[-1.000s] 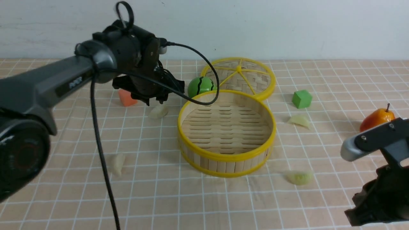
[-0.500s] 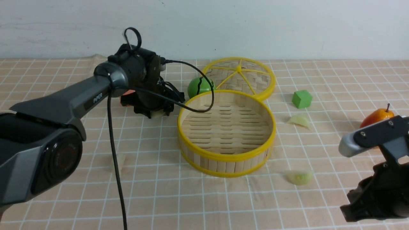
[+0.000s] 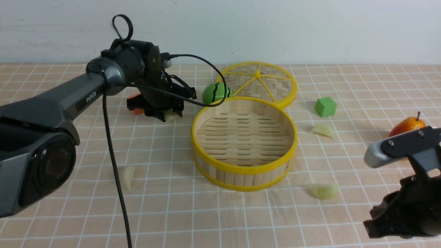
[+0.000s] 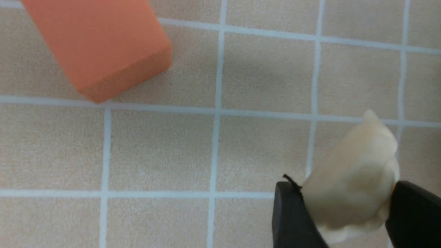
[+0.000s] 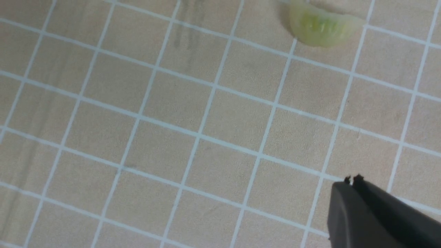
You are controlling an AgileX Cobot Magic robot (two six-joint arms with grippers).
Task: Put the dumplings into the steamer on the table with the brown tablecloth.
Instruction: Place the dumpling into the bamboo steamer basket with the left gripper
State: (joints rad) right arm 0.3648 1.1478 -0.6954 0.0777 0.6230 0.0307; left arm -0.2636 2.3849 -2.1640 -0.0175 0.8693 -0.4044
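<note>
While the left end effector (image 4: 347, 202) dips to the cloth half a second ago, it now stands a little higher, and a cream-white dumpling (image 4: 349, 179) has come up between its fingers. The grip looks closed on the dumpling's sides, the fingers kept apart by its body, with one pointed end sticking out past them. That suggests the pick has worked and the carry is just beginning. Near it on the worktop (image 3: 220, 220) lies the orange block (image 4: 103, 44).

The steamer (image 3: 244, 137) sits mid-worktop, on the robot's right of the held dumpling, so the next move is probably a lift over the yellow rim, then a release above the slats. The watermelon-patterned ball (image 3: 215, 93) stands close to that path and calls for some height.

None of the dumplings is in the steamer: the other cream-white one (image 3: 127, 176) lies nearer the robot, and the two green ones (image 3: 322, 130) (image 3: 324, 191) lie beyond the steamer's right side. The right end effector (image 5: 353, 182) is closed, tips together, holding nothing.
</note>
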